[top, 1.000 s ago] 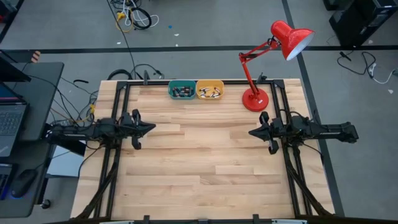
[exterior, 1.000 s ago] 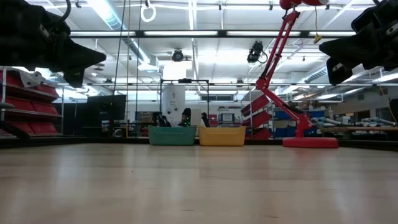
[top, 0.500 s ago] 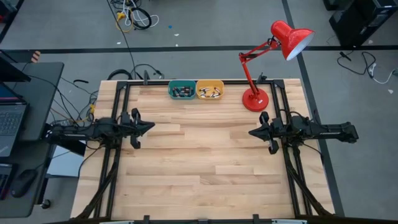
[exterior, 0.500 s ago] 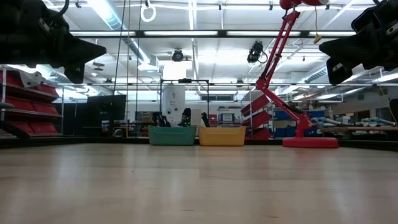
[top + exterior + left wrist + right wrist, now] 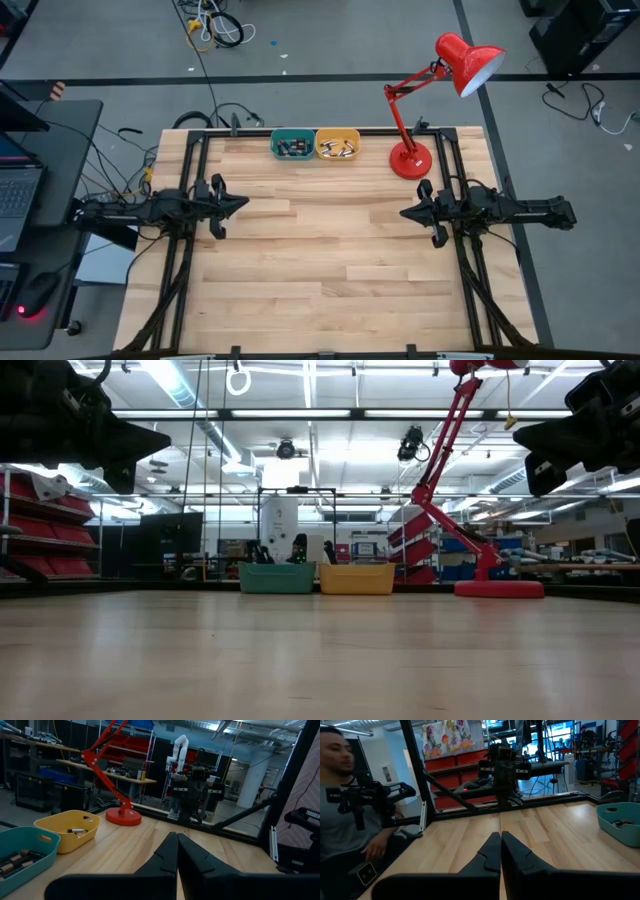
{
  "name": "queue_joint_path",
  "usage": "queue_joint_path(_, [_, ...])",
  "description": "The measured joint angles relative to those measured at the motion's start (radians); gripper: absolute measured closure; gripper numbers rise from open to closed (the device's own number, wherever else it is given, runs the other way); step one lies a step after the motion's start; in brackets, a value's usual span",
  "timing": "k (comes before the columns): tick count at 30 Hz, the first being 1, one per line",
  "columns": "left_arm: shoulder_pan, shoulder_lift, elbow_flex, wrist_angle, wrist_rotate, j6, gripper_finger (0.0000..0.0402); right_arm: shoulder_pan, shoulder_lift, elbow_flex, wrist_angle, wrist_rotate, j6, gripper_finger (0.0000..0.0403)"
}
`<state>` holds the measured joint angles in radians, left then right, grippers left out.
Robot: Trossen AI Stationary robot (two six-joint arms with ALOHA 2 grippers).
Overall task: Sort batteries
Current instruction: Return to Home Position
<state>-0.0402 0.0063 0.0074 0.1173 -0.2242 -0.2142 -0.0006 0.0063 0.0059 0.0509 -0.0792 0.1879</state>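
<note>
both grippers hang shut and empty above the table [image 5: 320, 270], the left gripper [image 5: 244, 205] near its left side and the right gripper [image 5: 405, 213] near its right, tips pointed at each other across the boards; in each wrist view the two dark fingers meet with nothing between them. the batteries [image 5: 291, 149] lie flat in two bins at the table's far edge, dark ones in the teal bin [image 5: 274, 143] and lighter-looking ones in the yellow bin [image 5: 355, 143] just beside it, though they are too small for us to say which way each one's long axis runs. we can find none loose on the wood. from either gripper the bins lie forward and inward, toward the far edge and the middle; the teal bin is nearer the left gripper, the yellow nearer the right, and both are well apart from the fingers. a red lamp [image 5: 410, 158] stands beside the yellow bin, on the right arm's side, and a person [image 5: 350, 820] sits beyond the table's left side in the right wrist view. we judge the sorting finished, so the coming move looks like a settling to rest that keeps both arms away from the bins, not a reach toward them.
</note>
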Motion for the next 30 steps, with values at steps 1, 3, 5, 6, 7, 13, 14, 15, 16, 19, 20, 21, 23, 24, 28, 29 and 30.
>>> queue_joint_path(1, [0.0,0.0,0.0,0.0,0.0,0.0,0.0389,0.0,0.0,0.0,0.0,0.0,0.0,0.0402])
queue_joint_path(3, [0.0,0.0,0.0,0.0,0.0,0.0,0.0389,0.0,0.0,0.0,0.0,0.0,0.0,0.0402])
queue_joint_path(5, [0.0,0.0,0.0,0.0,0.0,0.0,0.0389,0.0,0.0,0.0,0.0,0.0,0.0,0.0401])
queue_joint_path(6, [0.0,0.0,0.0,0.0,0.0,0.0,0.0389,0.0,0.0,0.0,0.0,0.0,0.0,0.04])
queue_joint_path(7, [0.0,0.0,0.0,0.0,0.0,0.0,0.0389,0.0,0.0,0.0,0.0,0.0,0.0,0.04])
queue_joint_path(13, [0.0,0.0,0.0,0.0,0.0,0.0,0.0389,0.0,0.0,0.0,0.0,0.0,0.0,0.04])
queue_joint_path(14, [0.0,0.0,0.0,0.0,0.0,0.0,0.0389,0.0,0.0,0.0,0.0,0.0,0.0,0.04])
queue_joint_path(15, [0.0,0.0,0.0,0.0,0.0,0.0,0.0388,0.0,0.0,0.0,0.0,0.0,0.0,0.0401])
queue_joint_path(16, [0.0,0.0,0.0,0.0,0.0,0.0,0.0387,0.0,0.0,0.0,0.0,0.0,0.0,0.0402])
queue_joint_path(19, [0.0,0.0,0.0,0.0,0.0,0.0,0.0384,0.0,0.0,0.0,0.0,0.0,0.0,0.0402])
queue_joint_path(20, [0.0,0.0,0.0,0.0,0.0,0.0,0.0383,0.0,0.0,0.0,0.0,0.0,0.0,0.0402])
queue_joint_path(21, [0.0,0.0,0.0,0.0,0.0,0.0,0.0383,0.0,0.0,0.0,0.0,0.0,0.0,0.0401])
queue_joint_path(23, [0.0,0.0,0.0,0.0,0.0,0.0,0.0383,0.0,0.0,0.0,0.0,0.0,0.0,0.04])
queue_joint_path(24, [0.0,0.0,0.0,0.0,0.0,0.0,0.0382,0.0,0.0,0.0,0.0,0.0,0.0,0.0399])
queue_joint_path(28, [0.0,0.0,0.0,0.001,0.0,0.0,0.0382,0.0,0.0,0.0,0.0,0.0,0.0,0.0399])
queue_joint_path(29, [0.0,0.0,0.0,0.0,0.0,0.0,0.0382,0.0,0.0,0.0,0.0,0.0,0.0,0.0399])
queue_joint_path(30, [0.0,0.0,0.0,0.001,0.0,0.0,0.0382,0.0,0.0,0.0,0.0,0.0,0.0,0.04])
